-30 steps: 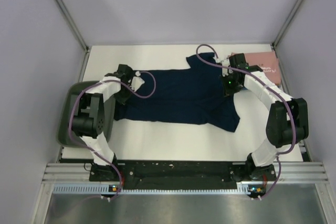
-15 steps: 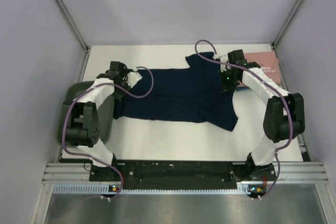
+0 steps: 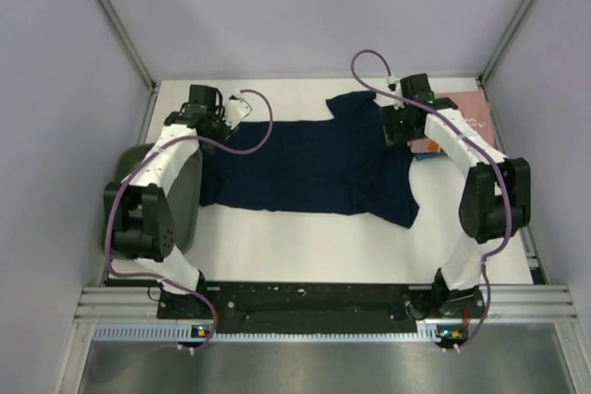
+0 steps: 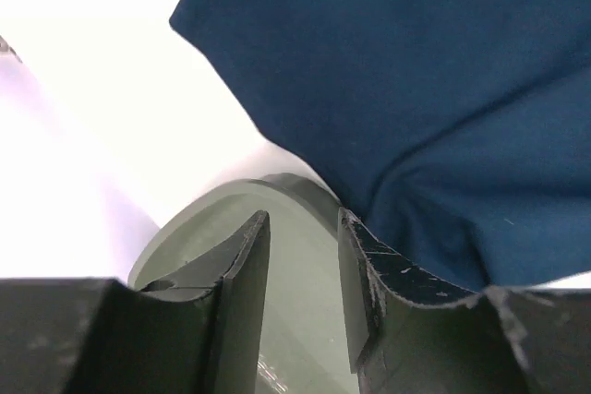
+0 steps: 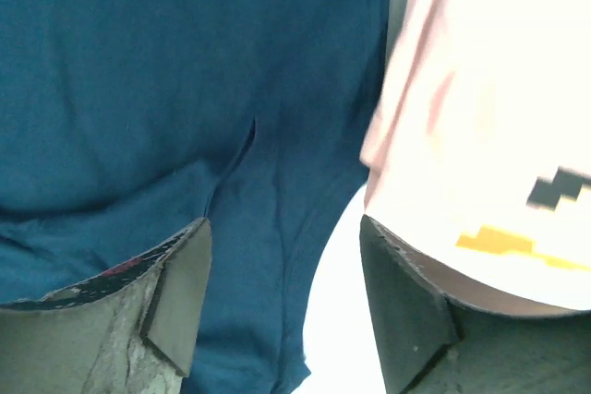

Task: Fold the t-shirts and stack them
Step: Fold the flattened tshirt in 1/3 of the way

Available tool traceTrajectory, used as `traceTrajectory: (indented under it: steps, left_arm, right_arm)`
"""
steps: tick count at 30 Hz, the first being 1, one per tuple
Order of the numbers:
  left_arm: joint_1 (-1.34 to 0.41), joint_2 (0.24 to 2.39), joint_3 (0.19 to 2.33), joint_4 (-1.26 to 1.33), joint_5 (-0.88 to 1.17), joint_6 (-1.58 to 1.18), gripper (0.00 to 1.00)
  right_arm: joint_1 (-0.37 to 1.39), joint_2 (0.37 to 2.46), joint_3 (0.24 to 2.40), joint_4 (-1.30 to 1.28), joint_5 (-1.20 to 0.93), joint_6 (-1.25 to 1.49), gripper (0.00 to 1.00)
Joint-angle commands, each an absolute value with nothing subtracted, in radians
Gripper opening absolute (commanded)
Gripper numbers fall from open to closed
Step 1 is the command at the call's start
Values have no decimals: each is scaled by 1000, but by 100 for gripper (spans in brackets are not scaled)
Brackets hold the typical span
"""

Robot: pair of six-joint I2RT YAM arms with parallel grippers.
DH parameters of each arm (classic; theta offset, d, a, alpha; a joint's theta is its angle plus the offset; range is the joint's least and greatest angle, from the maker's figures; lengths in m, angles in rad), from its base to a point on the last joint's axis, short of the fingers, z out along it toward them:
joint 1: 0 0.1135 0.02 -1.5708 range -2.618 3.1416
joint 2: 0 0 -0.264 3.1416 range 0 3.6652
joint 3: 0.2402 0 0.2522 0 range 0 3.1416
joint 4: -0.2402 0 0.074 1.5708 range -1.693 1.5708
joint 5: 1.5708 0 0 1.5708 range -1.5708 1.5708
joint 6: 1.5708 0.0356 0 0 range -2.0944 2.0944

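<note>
The navy t-shirt lies spread across the middle of the table, sleeves toward the right. Its cloth fills the upper right of the left wrist view and the left of the right wrist view. A folded pink t-shirt with a print lies at the back right, beside the navy one. My left gripper hovers open over the shirt's left edge, nothing between its fingers. At the shirt's right edge my right gripper stands wide open and holds nothing.
A dark green tray sits at the table's left edge, partly under the left arm and beside the shirt's hem; its rim shows below the left fingers. Grey walls close in the back and both sides.
Both grippers have opened and let go of the navy shirt. Both arms moved toward the back of the table, and the shirt lies almost as it did before.
</note>
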State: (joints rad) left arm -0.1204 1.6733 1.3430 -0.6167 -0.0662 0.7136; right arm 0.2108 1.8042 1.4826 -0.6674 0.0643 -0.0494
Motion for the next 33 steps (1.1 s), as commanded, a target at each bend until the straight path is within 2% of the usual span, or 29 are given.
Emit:
traceTrajectory:
  steps: [1, 3, 4, 6, 9, 12, 15, 18, 20, 23, 24, 29, 33]
  left_arm:
    - [-175, 1499, 1297, -744, 86, 788, 38]
    - [-199, 1428, 1183, -767, 135, 868, 37]
    - [-218, 1399, 1117, -769, 138, 906, 37]
    - [-235, 1370, 1005, -755, 112, 958, 41]
    - [-236, 1361, 927, -680, 51, 973, 47]
    - [-236, 1370, 893, -625, 23, 991, 49]
    - [-236, 1393, 873, -577, -33, 996, 49]
    - [-236, 1416, 844, -531, -95, 1006, 49]
    - [-236, 1411, 815, -490, -116, 1034, 49]
    - [-236, 1402, 790, -465, -124, 1057, 50]
    - [-236, 1398, 795, -472, -121, 1060, 49]
    - [-233, 1382, 848, -619, -8, 1103, 48]
    - [-236, 1407, 850, -669, 68, 1131, 50]
  right_arm:
    - [190, 1541, 1317, -716, 86, 107, 66]
    - [178, 1439, 1180, -733, 25, 176, 69]
    - [176, 1384, 1108, -735, -21, 204, 77]
    - [178, 1324, 989, -733, -83, 260, 83]
    - [178, 1250, 832, -692, -98, 327, 84]
    - [178, 1220, 721, -585, -118, 389, 84]
    - [170, 1253, 646, -493, -80, 422, 80]
    - [134, 1304, 606, -427, -127, 426, 66]
    - [114, 1324, 598, -405, -149, 423, 53]
    - [81, 1315, 606, -409, -146, 413, 10]
    - [68, 1299, 614, -431, -146, 407, 0]
    - [34, 1171, 698, -612, -97, 351, 0]
    - [21, 1219, 822, -742, -234, 279, 0]
